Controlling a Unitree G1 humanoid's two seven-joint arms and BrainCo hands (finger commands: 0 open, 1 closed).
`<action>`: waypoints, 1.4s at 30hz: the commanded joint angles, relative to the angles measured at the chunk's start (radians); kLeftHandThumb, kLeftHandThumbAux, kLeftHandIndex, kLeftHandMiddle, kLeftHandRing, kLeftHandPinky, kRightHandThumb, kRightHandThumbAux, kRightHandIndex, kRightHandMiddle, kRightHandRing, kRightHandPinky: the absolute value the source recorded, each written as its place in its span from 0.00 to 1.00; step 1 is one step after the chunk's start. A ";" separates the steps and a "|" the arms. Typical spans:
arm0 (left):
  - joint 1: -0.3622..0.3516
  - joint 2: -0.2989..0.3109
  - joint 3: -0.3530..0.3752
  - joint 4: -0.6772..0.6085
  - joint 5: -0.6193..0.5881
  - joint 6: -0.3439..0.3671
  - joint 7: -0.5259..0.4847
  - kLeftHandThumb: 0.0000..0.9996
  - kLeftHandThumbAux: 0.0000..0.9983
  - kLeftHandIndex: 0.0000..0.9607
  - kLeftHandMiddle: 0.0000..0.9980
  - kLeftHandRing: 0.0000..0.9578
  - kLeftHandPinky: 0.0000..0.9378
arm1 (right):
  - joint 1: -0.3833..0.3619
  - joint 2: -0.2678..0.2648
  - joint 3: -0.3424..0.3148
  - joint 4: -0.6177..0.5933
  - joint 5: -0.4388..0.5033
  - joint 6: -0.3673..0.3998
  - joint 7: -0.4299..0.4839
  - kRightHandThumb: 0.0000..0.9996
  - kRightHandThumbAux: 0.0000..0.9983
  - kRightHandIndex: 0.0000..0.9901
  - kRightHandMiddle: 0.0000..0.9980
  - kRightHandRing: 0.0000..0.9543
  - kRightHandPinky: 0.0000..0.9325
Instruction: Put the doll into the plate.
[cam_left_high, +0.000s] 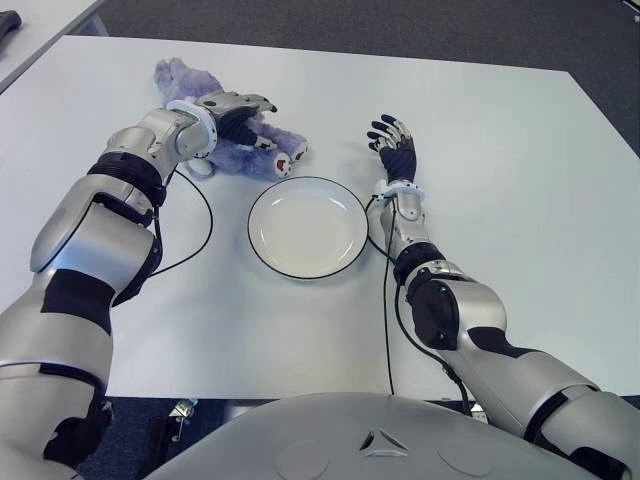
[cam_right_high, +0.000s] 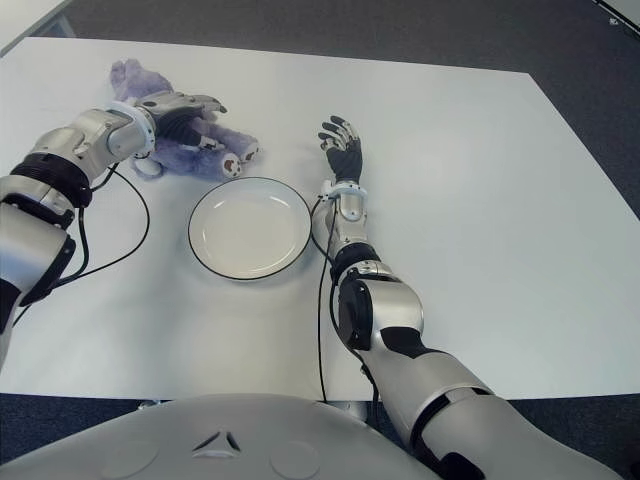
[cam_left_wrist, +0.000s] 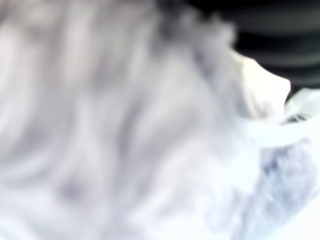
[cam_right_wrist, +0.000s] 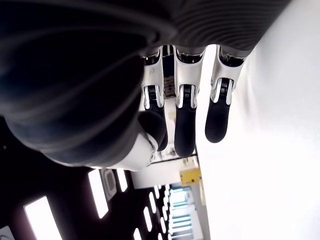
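While purple doll is lying on white table just beyond plate, toward robot's left, left hand is sitting directly over doll's middle, fingers draping onto plush; firm grip or not, cannot tell. Left wrist view is filling with blurred fur. Plate is holding nothing. Right hand is hovering beside plate's far right edge, fingers spread, gripping nothing.
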 joint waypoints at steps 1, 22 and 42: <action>0.062 0.006 -0.030 0.024 0.013 -0.046 -0.093 0.23 0.29 0.00 0.00 0.00 0.00 | 0.219 0.056 0.001 0.118 -0.005 0.093 -0.025 0.79 0.87 0.22 0.29 0.33 0.32; 0.119 -0.022 -0.062 0.084 0.022 0.025 -0.203 0.33 0.25 0.00 0.00 0.00 0.04 | 0.225 0.053 0.005 0.115 0.009 0.081 -0.035 0.75 0.87 0.21 0.29 0.32 0.33; 0.159 -0.050 -0.114 0.109 0.073 0.098 -0.157 0.51 0.36 0.34 0.19 0.21 0.38 | 0.231 0.051 -0.001 0.113 0.019 0.072 -0.027 0.73 0.87 0.19 0.27 0.31 0.34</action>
